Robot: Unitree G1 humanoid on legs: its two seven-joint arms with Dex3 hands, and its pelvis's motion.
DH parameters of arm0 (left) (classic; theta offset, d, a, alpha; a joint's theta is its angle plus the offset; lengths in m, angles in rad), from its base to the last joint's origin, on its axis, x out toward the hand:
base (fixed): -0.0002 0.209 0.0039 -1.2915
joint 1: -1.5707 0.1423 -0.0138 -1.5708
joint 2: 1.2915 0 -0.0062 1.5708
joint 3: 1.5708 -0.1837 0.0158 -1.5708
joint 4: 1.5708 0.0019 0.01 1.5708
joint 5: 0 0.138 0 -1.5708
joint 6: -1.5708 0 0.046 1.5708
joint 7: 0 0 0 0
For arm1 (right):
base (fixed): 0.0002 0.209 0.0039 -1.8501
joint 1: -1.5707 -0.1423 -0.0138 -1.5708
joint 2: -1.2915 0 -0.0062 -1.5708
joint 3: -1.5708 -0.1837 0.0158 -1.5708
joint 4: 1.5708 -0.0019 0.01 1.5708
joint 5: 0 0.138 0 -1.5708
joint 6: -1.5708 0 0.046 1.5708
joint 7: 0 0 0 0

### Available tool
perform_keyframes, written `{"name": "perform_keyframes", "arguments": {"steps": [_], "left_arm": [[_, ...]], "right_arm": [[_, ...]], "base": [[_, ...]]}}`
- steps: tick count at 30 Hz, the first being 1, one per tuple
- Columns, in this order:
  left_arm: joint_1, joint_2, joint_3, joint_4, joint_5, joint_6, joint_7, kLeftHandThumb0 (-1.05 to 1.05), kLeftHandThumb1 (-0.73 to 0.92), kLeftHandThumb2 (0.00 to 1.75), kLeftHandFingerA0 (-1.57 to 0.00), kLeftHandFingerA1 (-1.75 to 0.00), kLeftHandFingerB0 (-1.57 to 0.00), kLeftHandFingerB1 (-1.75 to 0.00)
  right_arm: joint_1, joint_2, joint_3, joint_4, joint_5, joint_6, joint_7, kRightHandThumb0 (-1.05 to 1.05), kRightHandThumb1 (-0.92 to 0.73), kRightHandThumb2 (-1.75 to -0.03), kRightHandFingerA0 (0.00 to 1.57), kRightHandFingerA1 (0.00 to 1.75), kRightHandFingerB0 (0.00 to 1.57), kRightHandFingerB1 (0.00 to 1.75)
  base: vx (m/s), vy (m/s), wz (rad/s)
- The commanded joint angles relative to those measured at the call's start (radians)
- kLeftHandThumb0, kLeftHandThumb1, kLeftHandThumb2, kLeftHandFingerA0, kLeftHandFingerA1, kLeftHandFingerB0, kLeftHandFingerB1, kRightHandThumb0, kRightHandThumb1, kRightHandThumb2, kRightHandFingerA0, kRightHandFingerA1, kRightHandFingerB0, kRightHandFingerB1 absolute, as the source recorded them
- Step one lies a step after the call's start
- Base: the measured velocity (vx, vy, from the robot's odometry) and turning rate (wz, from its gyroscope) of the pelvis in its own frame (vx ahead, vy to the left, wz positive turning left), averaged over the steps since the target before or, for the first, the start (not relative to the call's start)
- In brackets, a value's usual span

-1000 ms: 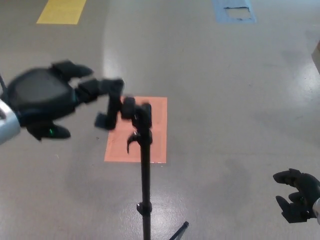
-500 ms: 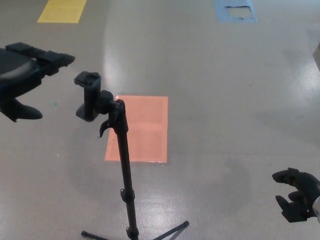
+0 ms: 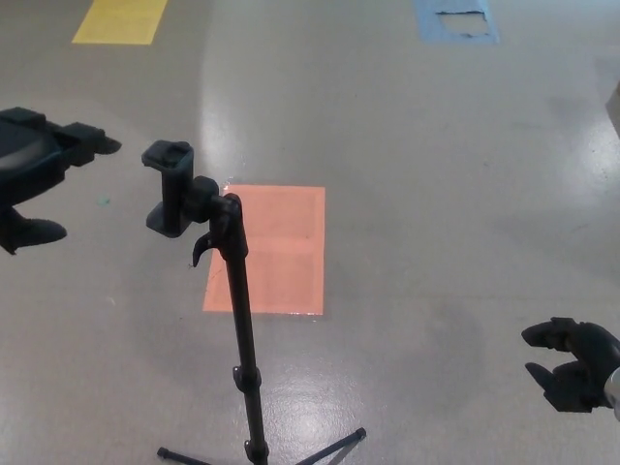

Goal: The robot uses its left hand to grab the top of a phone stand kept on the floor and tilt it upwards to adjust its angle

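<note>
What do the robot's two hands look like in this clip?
Both are matte black. The left hand has a broad, rounded palm shell and thick, blocky fingers. The right hand shows chunky, rounded fingers, with a sliver of pale wrist at the picture's edge. No cables or markings show.

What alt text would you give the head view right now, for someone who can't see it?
A black phone stand stands on a grey floor, its clamp head at upper left just left of an orange floor patch. The robot's open left hand hovers left of the clamp without touching it; the right hand hangs empty at lower right.
</note>
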Motion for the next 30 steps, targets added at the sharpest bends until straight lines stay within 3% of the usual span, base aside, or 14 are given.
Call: {"name": "perform_keyframes", "arguments": {"steps": [1, 9, 10, 12, 13, 14, 15, 18, 19, 24, 25, 27, 28, 30], "left_arm": [[0.012, 0.002, -0.015, 0.032, 0.001, 0.038, 0.049, -0.5, 0.58, 0.6, -0.17, -0.3, -0.06, -0.21], [0.136, -0.075, 0.156, 0.204, -0.195, 0.078, 0.136, -0.59, 0.64, 0.62, -0.23, -0.3, -0.1, -0.23], [0.167, -0.091, 0.192, 0.226, -0.232, 0.098, 0.136, -0.35, 0.44, 0.99, 0.0, -0.47, 0.0, -0.49], [0.204, -0.111, 0.238, 0.252, -0.268, 0.125, 0.132, -0.35, 0.44, 0.99, 0.0, -0.47, 0.0, -0.49], [0.227, -0.119, 0.255, 0.261, -0.275, 0.123, 0.144, -0.67, 0.68, 0.63, -0.24, -0.29, -0.11, -0.22], [0.233, -0.121, 0.262, 0.263, -0.276, 0.123, 0.147, -0.67, 0.68, 0.63, -0.24, -0.29, -0.11, -0.22], [0.263, -0.134, 0.286, 0.275, -0.296, 0.128, 0.152, -0.76, 0.63, 0.93, -0.18, -0.43, -0.07, -0.33], [0.34, -0.175, 0.368, 0.306, -0.36, 0.158, 0.147, -0.75, 0.79, 0.64, -0.26, -0.3, -0.13, -0.26], [0.367, -0.188, 0.394, 0.313, -0.383, 0.169, 0.135, -0.36, 0.48, 1.05, 0.0, -0.47, 0.0, -0.47], [0.44, -0.215, 0.458, 0.323, -0.411, 0.175, 0.115, -0.35, 0.51, 1.06, 0.0, -0.47, 0.0, -0.47], [0.47, -0.227, 0.479, 0.328, -0.424, 0.182, 0.108, -0.35, 0.51, 1.06, 0.0, -0.47, 0.0, -0.47], [0.497, -0.238, 0.504, 0.333, -0.44, 0.197, 0.093, -0.35, 0.52, 1.06, 0.0, -0.47, 0.0, -0.47], [0.507, -0.241, 0.515, 0.333, -0.444, 0.205, 0.084, -0.34, 0.53, 1.07, 0.0, -0.47, 0.0, -0.47], [0.52, -0.244, 0.529, 0.334, -0.452, 0.215, 0.07, -0.34, 0.53, 1.07, 0.0, -0.47, 0.0, -0.46]], "right_arm": [[-0.007, -0.013, -0.005, 0.006, 0.003, 0.01, 0.014, -0.44, -0.85, -0.68, 0.27, 0.34, 0.28, 0.33], [-0.006, -0.014, -0.006, 0.005, 0.0, 0.003, 0.021, -0.44, -0.85, -0.68, 0.27, 0.34, 0.28, 0.33], [-0.001, -0.013, -0.004, 0.005, -0.002, 0.002, 0.019, -0.44, -0.84, -0.68, 0.27, 0.34, 0.29, 0.34], [0.005, -0.011, -0.002, 0.006, -0.005, 0.001, 0.016, -0.44, -0.84, -0.68, 0.27, 0.34, 0.29, 0.34], [0.013, -0.01, 0.002, 0.006, -0.009, -0.004, 0.014, -0.44, -0.84, -0.67, 0.27, 0.34, 0.29, 0.34], [0.016, -0.01, 0.003, 0.006, -0.01, -0.005, 0.013, -0.44, -0.84, -0.67, 0.27, 0.34, 0.29, 0.34], [0.023, -0.007, 0.003, 0.006, -0.01, -0.004, 0.012, -0.44, -0.84, -0.67, 0.27, 0.34, 0.29, 0.33], [0.045, -0.001, 0.003, 0.008, -0.008, -0.004, 0.01, -0.45, -0.84, -0.68, 0.27, 0.35, 0.27, 0.32], [0.053, 0.002, 0.003, 0.009, -0.008, -0.003, 0.007, -0.45, -0.84, -0.68, 0.27, 0.34, 0.27, 0.32], [0.083, 0.007, 0.005, 0.007, -0.009, -0.005, 0.001, -0.45, -0.84, -0.69, 0.26, 0.34, 0.27, 0.33], [0.097, 0.009, 0.008, 0.005, -0.012, -0.004, -0.002, -0.24, -0.61, -1.1, 0.11, 0.51, 0.11, 0.5], [0.11, 0.008, 0.016, 0.004, -0.02, -0.006, -0.006, -0.24, -0.61, -1.1, 0.11, 0.51, 0.11, 0.5], [0.114, 0.009, 0.019, 0.006, -0.023, -0.011, -0.008, -0.46, -0.84, -0.68, 0.26, 0.34, 0.27, 0.33], [0.12, 0.011, 0.018, 0.009, -0.021, -0.017, -0.01, -0.45, -0.84, -0.68, 0.26, 0.35, 0.27, 0.33]], "base": [[0.0, 0.0, 0.0], [0.0, 0.0, 0.0], [0.0, 0.0, 0.0], [0.0, 0.0, 0.0], [0.0, 0.0, 0.0], [0.0, 0.0, 0.0], [0.0, 0.0, 0.0], [0.0, 0.0, 0.0], [0.0, 0.0, 0.0], [0.0, 0.0, 0.0], [0.0, 0.0, 0.0], [0.0, 0.0, 0.0], [0.0, 0.0, 0.0], [0.0, 0.0, 0.0]]}}
